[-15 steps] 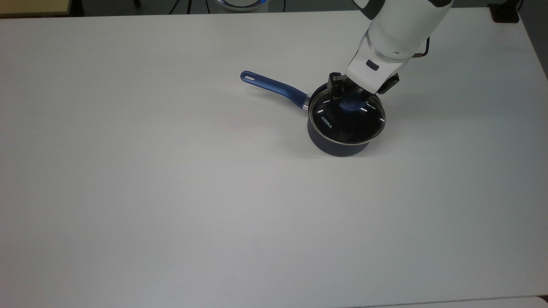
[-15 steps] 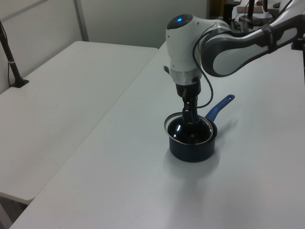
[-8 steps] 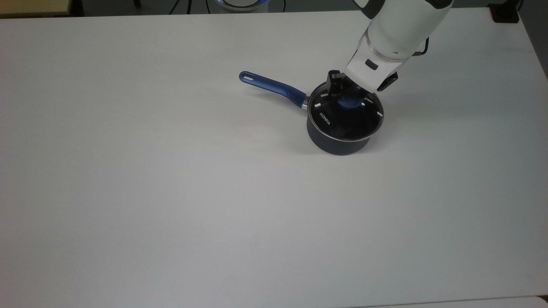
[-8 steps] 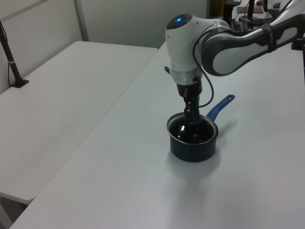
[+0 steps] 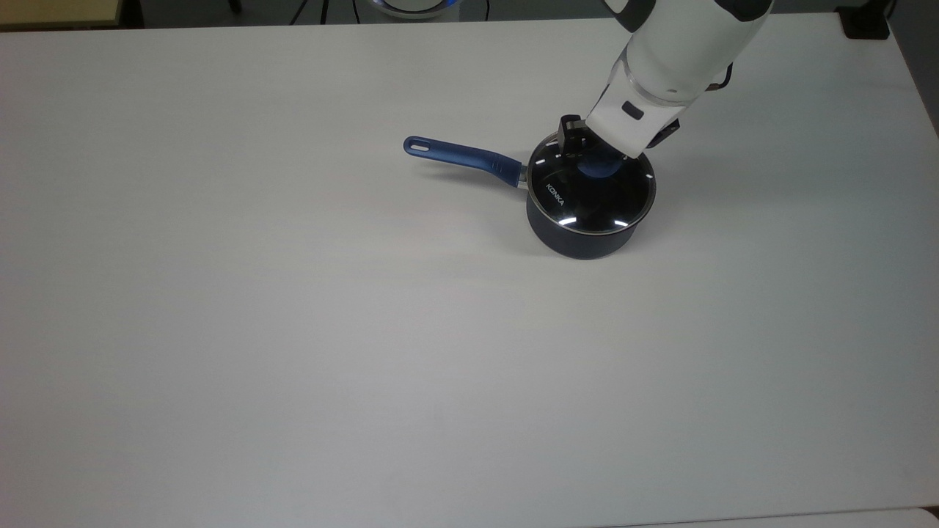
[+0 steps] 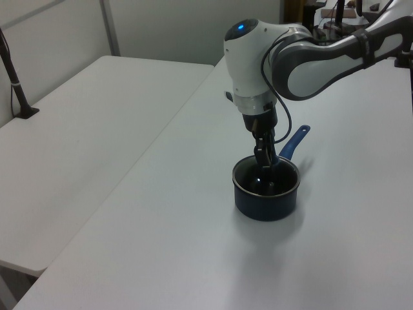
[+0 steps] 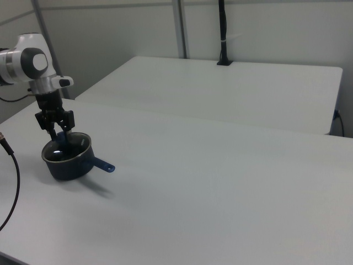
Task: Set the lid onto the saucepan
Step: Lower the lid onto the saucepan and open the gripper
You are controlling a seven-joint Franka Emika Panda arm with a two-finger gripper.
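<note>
Where it sat tilted a second ago, the lid (image 5: 590, 188) now lies level on the pan (image 5: 579, 242), knob pinched by the gripper (image 5: 596, 163); the top view shows its KONKA lettering.

Lighting even, diffuse, from overhead; scene bright. Worktop (image 5: 293, 330) reads pale grey-white with a faint pinkish-to-grey gradient in the top view. Soft shadow beside the saucepan (image 5: 579, 238), on its near side in the left and right views. Small white specular glints on the lid (image 5: 590, 194) glass. Left and right views slightly soft; no edge distortion noted.
</note>
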